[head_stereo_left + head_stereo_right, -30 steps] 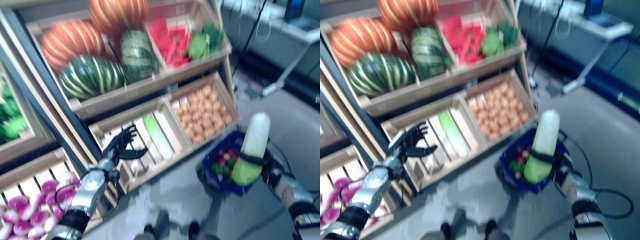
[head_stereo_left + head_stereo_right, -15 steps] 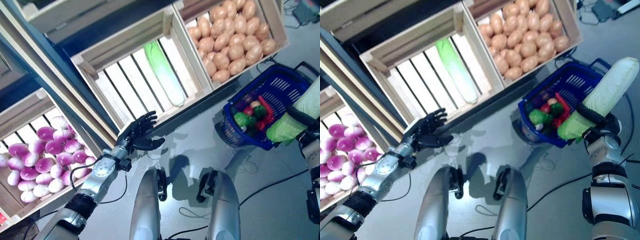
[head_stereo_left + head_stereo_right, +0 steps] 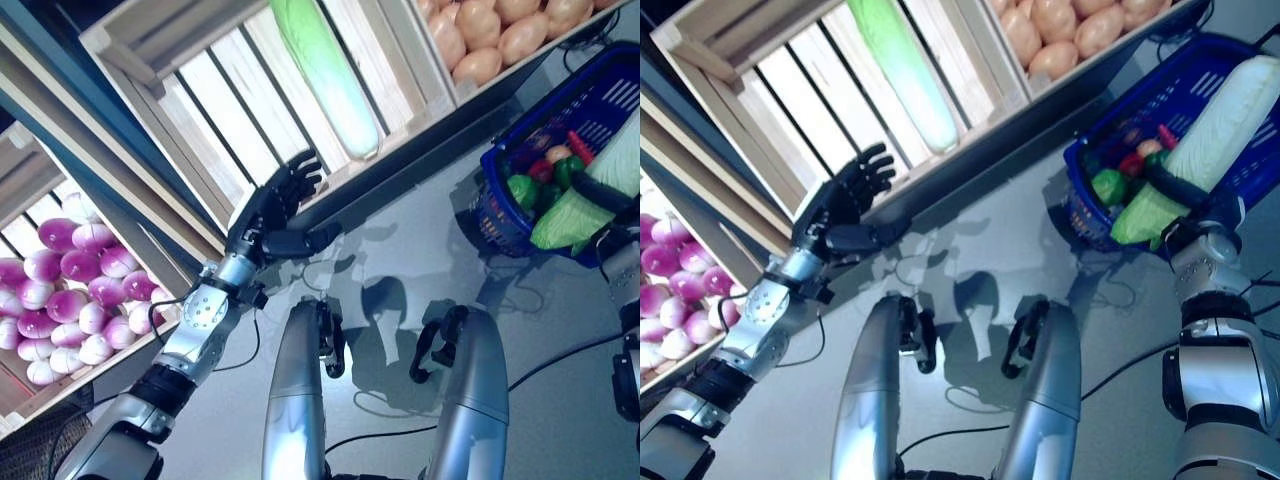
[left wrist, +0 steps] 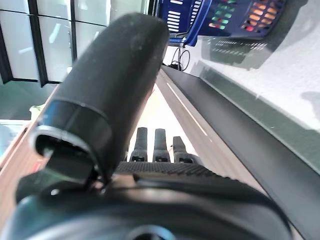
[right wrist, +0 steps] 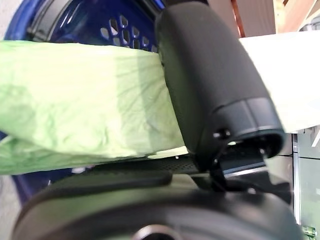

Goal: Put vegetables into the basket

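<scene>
My right hand (image 3: 1188, 194) is shut on a long pale-green napa cabbage (image 3: 1215, 137), holding it slanted over the near rim of the blue basket (image 3: 1087, 208). The right wrist view shows the thumb curled over the cabbage (image 5: 80, 107). The basket stands on the floor at the right and holds green and red vegetables (image 3: 1118, 176). My left hand (image 3: 268, 214) is open with straight fingers, in the air in front of the slatted wooden crate (image 3: 210, 110), apart from the long green-white cabbage (image 3: 330, 80) lying in it.
The wooden stand's lower crates run along the top of the eye views: round pink-white vegetables (image 3: 60, 300) at the left, tan round ones (image 3: 1070, 25) at the upper right. Grey floor (image 3: 970, 250) lies between the stand and the basket.
The camera has tilted further down, so the stand has shifted up. The right hand still holds the cabbage over the basket; the left hand stays open in front of the slatted crate.
</scene>
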Controlling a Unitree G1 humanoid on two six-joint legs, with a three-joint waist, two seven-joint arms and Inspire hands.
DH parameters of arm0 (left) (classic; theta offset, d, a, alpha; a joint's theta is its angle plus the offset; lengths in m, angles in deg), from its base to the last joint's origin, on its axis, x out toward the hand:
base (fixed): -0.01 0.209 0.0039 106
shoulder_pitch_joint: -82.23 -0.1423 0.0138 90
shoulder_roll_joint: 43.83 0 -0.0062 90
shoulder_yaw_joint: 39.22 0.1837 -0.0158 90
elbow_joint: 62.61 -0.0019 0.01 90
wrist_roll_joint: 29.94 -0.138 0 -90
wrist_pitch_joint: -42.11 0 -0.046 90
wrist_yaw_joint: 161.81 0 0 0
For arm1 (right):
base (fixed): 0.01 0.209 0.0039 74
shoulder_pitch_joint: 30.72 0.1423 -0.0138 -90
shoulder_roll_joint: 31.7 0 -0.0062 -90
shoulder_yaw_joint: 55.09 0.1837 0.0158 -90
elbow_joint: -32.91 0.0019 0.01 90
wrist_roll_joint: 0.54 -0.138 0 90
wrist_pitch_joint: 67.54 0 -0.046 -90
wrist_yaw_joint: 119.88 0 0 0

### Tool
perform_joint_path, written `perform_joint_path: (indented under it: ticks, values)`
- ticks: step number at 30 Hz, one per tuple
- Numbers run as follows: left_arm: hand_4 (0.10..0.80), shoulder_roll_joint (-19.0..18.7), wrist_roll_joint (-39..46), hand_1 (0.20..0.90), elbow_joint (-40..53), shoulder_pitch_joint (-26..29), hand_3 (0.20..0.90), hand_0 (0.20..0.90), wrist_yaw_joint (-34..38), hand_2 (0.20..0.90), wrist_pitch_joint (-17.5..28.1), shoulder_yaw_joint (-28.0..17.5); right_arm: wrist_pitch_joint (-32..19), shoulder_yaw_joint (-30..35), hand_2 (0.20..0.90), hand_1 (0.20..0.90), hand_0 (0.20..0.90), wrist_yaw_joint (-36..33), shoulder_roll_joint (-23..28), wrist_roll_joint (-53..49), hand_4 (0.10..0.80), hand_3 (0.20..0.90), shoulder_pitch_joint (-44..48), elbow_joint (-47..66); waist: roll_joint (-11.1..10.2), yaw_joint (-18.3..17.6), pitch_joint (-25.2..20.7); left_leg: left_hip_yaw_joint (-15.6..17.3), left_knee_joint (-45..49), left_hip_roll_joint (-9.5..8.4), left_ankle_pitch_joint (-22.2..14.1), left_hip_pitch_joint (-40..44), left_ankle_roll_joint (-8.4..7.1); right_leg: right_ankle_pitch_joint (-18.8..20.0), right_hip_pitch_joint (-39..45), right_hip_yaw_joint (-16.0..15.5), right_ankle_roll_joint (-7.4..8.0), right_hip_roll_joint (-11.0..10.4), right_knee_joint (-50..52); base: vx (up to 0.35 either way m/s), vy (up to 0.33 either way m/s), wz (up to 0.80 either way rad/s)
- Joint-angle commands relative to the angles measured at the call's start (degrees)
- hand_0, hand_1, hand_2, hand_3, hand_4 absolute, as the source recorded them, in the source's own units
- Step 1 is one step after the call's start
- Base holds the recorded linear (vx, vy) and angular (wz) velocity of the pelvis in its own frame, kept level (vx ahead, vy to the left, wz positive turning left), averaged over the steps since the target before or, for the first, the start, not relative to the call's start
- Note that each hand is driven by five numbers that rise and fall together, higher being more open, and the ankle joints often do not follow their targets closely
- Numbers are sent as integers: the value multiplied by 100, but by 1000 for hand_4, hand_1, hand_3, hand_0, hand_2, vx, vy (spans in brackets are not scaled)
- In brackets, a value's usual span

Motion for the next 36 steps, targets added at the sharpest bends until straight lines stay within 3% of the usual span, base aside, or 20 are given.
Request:
perform_joint_path:
  ticks: [1,10,17,23,28,30,31,36]
  values:
    - [800,-236,-149,900,594,410,900,900,217,900,724,-456,-240,-77,900,900,900,109,610,-88,800,900,381,-93,-78,20,-145,231,93,-325,-897,459,436,-165,415,206,-299,93,-101,0,0,0]
    - [800,-454,-524,900,419,567,900,900,613,900,775,-629,32,161,900,900,900,121,649,-245,800,900,278,-372,-166,70,-278,202,-89,-280,-784,601,381,-47,569,125,-249,137,-310,0,0,0]
    - [800,-946,-2230,900,99,1010,900,900,2237,900,784,-914,432,221,900,900,900,168,777,-347,800,900,160,-721,-279,67,-461,235,-488,-170,-613,888,348,105,841,65,-201,184,-704,3,0,-1]
    - [800,-1490,-3441,900,-414,1624,900,900,3112,900,569,-721,624,315,900,900,900,-100,860,-487,800,900,121,-957,-326,19,-586,276,-676,-41,-550,1022,316,169,973,54,-180,210,-915,26,10,-5]
    - [800,-2257,-5989,900,-1055,2674,900,900,4600,900,179,282,566,14,900,900,900,335,925,-446,800,900,317,-963,-333,-94,-645,307,-541,61,-577,854,311,150,798,90,-177,195,-767,4,19,-6]
    - [800,-2545,-6500,900,-1443,3360,900,900,4917,900,-110,1086,466,-248,900,900,900,514,878,-460,800,900,360,-870,-340,-184,-672,329,-454,128,-598,739,302,131,679,99,-170,182,-671,-2,35,-7]
    - [800,-2565,-6560,900,-1496,3452,900,900,4956,900,-117,1192,450,-270,900,900,900,556,876,-451,800,900,363,-867,-342,-191,-676,335,-439,140,-602,719,302,128,660,99,-170,180,-658,-5,41,-8]
    - [800,-2783,-7885,900,-2379,4846,900,900,5018,900,-953,3174,628,-819,900,900,900,1123,920,-480,800,900,497,-933,-353,-396,-710,392,-205,356,-650,406,278,152,334,96,-139,147,-492,-5,65,-11]
